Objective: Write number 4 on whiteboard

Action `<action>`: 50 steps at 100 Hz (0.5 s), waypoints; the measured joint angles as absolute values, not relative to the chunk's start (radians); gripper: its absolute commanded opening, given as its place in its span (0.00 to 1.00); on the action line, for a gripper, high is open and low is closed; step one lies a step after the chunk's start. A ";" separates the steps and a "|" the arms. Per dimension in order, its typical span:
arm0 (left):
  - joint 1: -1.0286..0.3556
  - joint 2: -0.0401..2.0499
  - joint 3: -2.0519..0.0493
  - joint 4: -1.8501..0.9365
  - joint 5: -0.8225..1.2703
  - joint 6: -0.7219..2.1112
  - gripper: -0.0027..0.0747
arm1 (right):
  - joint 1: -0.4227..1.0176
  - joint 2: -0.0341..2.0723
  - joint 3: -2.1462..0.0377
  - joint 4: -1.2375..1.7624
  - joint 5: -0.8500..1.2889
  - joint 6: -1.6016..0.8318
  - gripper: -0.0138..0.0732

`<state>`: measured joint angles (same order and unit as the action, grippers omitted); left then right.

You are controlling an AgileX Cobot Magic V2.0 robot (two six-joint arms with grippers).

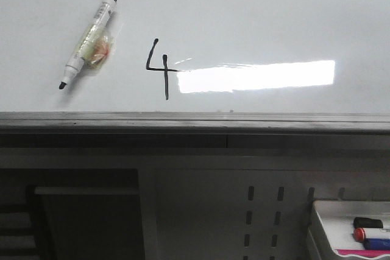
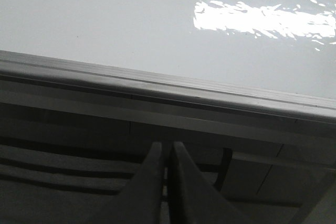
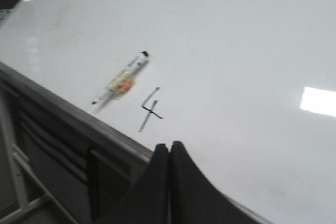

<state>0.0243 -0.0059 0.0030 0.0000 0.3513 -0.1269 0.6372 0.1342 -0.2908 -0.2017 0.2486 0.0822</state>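
The whiteboard [image 1: 256, 16] fills the upper half of the front view, with a bright glare and a grey edge rail. A black open-topped number 4 [image 1: 159, 68] is drawn on it, also seen as the number 4 [image 3: 150, 109] in the right wrist view. An uncapped white marker [image 1: 88, 42] with tape round its middle lies on the board left of the 4, and the same marker [image 3: 121, 80] shows in the right wrist view. My right gripper [image 3: 169, 145] is shut and empty, off the 4 near the rail. My left gripper [image 2: 167, 144] is shut and empty below the whiteboard [image 2: 105, 19] rail.
A white tray [image 1: 323, 211] with red, blue and black markers sits at the lower right below the board. A perforated panel [image 1: 262, 211] and dark shelving [image 1: 85, 223] lie under the grey rail [image 1: 195, 123].
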 measured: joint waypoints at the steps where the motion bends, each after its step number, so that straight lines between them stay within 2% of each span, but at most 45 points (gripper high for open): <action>1: 0.024 -0.006 0.003 0.000 0.351 -0.127 0.01 | 0.627 0.140 -0.291 -0.198 0.246 0.077 0.08; 37: 0.024 -0.006 0.003 0.000 0.351 -0.127 0.01 | 0.098 0.171 -0.250 -0.123 0.200 0.045 0.08; 50: 0.024 -0.006 0.003 0.000 0.351 -0.127 0.01 | -0.020 0.134 -0.153 -0.107 0.145 0.044 0.08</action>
<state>0.0243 -0.0059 0.0030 0.0000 0.3513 -0.1269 -0.0196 0.1339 -0.1535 -0.1065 0.1454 0.0445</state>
